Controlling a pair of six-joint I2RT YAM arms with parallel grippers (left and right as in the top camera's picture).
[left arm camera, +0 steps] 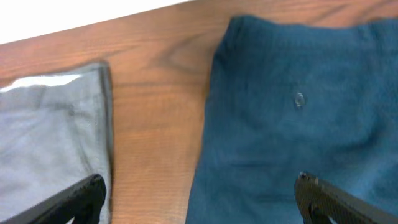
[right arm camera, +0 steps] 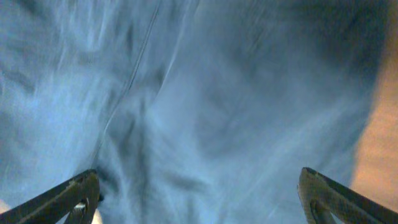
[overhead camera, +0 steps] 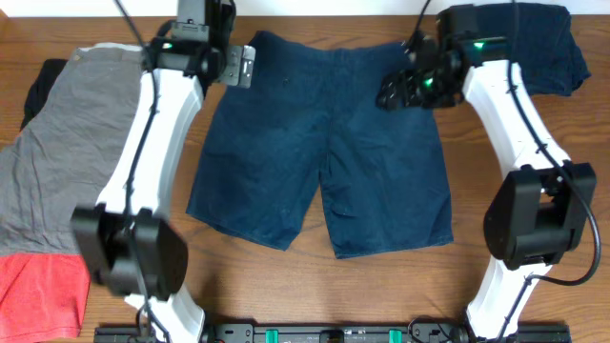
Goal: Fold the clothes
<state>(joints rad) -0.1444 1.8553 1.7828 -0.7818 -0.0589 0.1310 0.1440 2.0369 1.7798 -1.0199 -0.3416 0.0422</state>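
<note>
Dark blue shorts (overhead camera: pixel 324 152) lie flat and spread in the table's middle, waistband toward the far edge. My left gripper (overhead camera: pixel 238 65) is open and empty just above the waistband's left corner; in the left wrist view its fingers (left arm camera: pixel 199 199) straddle the shorts' edge (left arm camera: pixel 292 124) and bare wood. My right gripper (overhead camera: pixel 393 92) is open and empty over the upper part of the shorts' right leg; in the right wrist view its fingers (right arm camera: pixel 199 196) spread wide above the blue fabric (right arm camera: pixel 205 93).
A grey garment (overhead camera: pixel 67 143) lies at the left, also in the left wrist view (left arm camera: pixel 50 137). A red garment (overhead camera: pixel 38 291) sits at front left, a black one (overhead camera: pixel 38 86) at far left. Another dark blue garment (overhead camera: pixel 543 43) lies at back right.
</note>
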